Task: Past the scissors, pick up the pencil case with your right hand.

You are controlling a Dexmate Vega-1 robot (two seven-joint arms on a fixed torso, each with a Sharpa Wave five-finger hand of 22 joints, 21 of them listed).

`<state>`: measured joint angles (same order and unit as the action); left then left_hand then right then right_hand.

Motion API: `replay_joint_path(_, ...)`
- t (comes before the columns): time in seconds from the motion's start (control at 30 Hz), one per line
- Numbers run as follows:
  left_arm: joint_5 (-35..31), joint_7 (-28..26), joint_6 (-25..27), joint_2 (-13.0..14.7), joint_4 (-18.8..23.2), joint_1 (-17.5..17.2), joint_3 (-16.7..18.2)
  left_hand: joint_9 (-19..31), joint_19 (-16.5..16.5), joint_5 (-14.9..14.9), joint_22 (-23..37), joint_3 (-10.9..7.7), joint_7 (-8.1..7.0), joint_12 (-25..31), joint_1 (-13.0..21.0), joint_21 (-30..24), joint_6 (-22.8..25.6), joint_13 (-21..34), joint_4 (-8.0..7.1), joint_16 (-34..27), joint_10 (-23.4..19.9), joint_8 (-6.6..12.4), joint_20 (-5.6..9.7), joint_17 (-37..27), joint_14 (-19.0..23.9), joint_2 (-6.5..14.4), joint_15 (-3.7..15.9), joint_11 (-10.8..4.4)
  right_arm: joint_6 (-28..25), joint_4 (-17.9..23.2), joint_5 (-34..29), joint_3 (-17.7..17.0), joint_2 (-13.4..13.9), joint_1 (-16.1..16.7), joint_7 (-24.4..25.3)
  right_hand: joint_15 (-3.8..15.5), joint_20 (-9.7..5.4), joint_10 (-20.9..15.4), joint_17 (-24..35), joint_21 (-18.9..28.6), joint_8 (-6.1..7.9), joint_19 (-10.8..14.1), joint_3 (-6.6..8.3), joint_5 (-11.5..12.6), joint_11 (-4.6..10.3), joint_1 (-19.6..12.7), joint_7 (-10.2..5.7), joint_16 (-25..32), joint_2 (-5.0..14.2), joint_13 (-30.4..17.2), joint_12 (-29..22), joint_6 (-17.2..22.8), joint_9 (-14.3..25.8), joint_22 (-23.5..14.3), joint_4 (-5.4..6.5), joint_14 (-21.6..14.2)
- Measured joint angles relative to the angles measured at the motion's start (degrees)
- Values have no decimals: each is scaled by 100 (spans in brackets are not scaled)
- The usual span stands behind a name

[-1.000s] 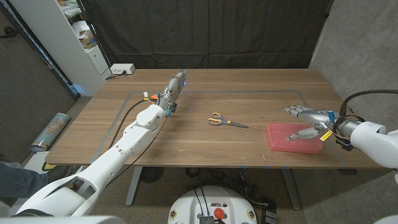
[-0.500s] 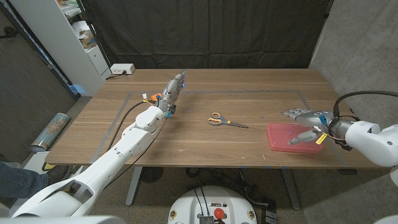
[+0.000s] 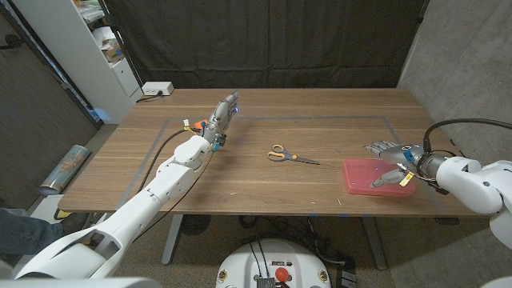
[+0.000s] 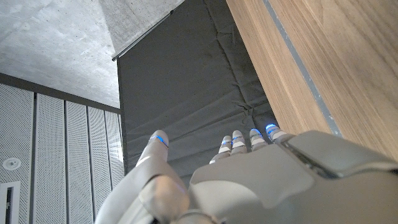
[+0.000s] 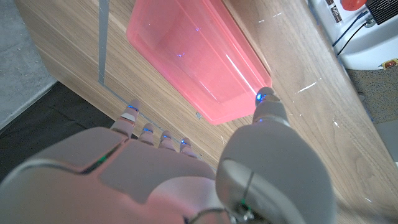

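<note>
Change: my right hand [image 3: 390, 162] is lowering over the flat pink translucent plastic pencil case [image 3: 376, 175], thumb now over its near corner.
Wooden table [image 3: 264, 192]: it is carrying everything, with grey tape lines marking a rectangle.
Pencil case: it is lying flat near the table's right front edge, to the right of the scissors.
Right hand: I am spreading it wide, holding nothing; fingers [image 5: 149, 132] are reaching beyond the case's far side.
Left hand [image 3: 224, 113]: I am holding it open and empty, fingers straight.
Orange-handled scissors [image 3: 292, 155]: they are lying at mid-table.
</note>
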<state>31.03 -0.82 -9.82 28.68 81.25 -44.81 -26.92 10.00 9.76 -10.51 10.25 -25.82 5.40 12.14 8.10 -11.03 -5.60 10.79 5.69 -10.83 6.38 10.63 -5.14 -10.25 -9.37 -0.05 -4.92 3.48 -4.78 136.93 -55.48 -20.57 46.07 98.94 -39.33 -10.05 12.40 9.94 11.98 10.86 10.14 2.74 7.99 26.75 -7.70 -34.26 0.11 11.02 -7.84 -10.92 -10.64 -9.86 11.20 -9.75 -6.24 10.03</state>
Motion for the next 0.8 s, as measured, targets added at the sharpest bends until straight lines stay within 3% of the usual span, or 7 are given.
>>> replay_joint_path(0.13,0,44,0,-23,-75,42,-18,0,0,0,0,0,-22,0,0,0,22,0,0,0,0,0,0,0,21,0,-21,0,-121,-15,-41,79,-1,-33,11,0,-32,-1,0,0,0,51,-56,-28,-61,30,33,0,-30,1,0,-18,0,0,10,0)
replay_joint_path(0.53,11,88,0,-39,-184,93,-30,0,0,0,0,0,-21,0,0,0,20,0,0,0,0,0,1,0,20,0,-20,0,-515,-168,-94,408,235,-170,58,1,-32,-1,-27,0,28,50,-127,-49,-61,30,73,24,-30,0,0,4,0,1,33,0)
replay_joint_path(0.73,11,88,0,-42,-220,93,-30,0,0,0,0,24,-20,0,0,0,20,0,24,0,0,0,1,0,20,0,-20,0,-610,-168,-58,408,235,-170,37,2,-32,-1,-27,0,28,50,-150,-69,-61,30,72,24,-29,0,0,4,0,1,56,0)
replay_joint_path(0.77,11,88,0,-42,-220,93,-30,0,0,0,0,24,-20,0,0,0,20,0,24,0,1,0,1,0,20,0,-20,0,-629,-227,-53,511,458,-183,21,2,-32,-1,-26,0,28,50,-150,-69,-61,30,72,24,-29,0,0,4,0,1,55,0)
replay_joint_path(0.8,29,89,0,-49,-238,93,-30,0,0,0,0,24,-20,0,0,0,20,0,24,0,1,0,1,0,20,0,-20,0,-635,-229,-50,520,497,-183,14,2,-32,-1,-26,0,28,50,-150,-69,-61,30,72,24,-29,0,0,4,0,1,56,0)
